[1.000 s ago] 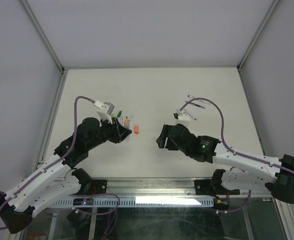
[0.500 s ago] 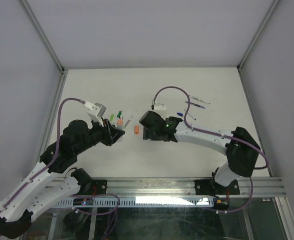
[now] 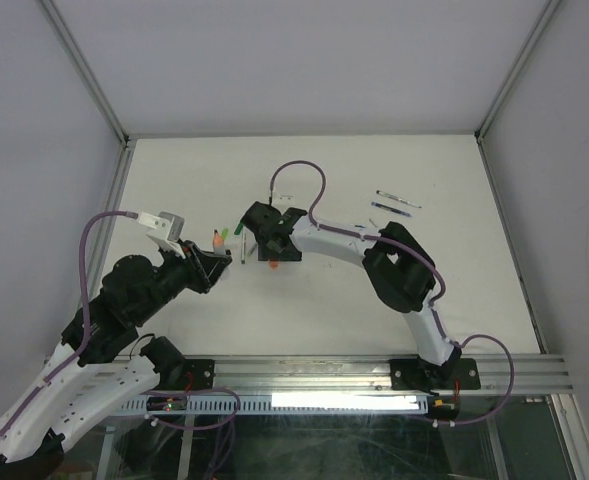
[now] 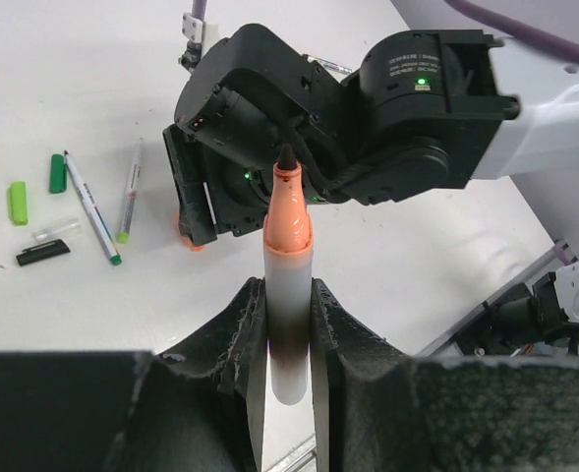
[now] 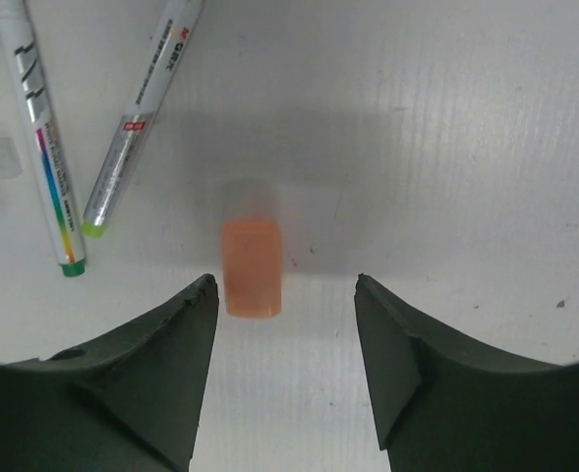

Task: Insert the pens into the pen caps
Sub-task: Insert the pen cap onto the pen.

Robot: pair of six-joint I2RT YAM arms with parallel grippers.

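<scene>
My left gripper [image 4: 287, 329] is shut on the pale barrel of a pen [image 4: 287, 285] whose uncapped orange tip points up and away, toward the right arm. In the top view this pen [image 3: 219, 241] is lifted off the table at the left. An orange pen cap [image 5: 251, 265] lies on the white table. My right gripper [image 5: 283, 285] hovers over it, open, the cap just ahead of the left fingertip and untouched. From above, the right gripper [image 3: 272, 254] covers most of the orange cap [image 3: 272, 266].
Two more white pens [image 5: 43, 157] [image 5: 137, 128] lie left of the orange cap. Lime green [image 4: 17, 203], dark green [image 4: 57, 173] and black [image 4: 43, 253] caps lie further left. Two slim dark pens [image 3: 394, 205] lie at the back right. Metal frame posts edge the table.
The right arm has swung left across the table and now sits over the orange cap. The left arm has drawn back to the left with its pen. The right jaws have narrowed slightly.
</scene>
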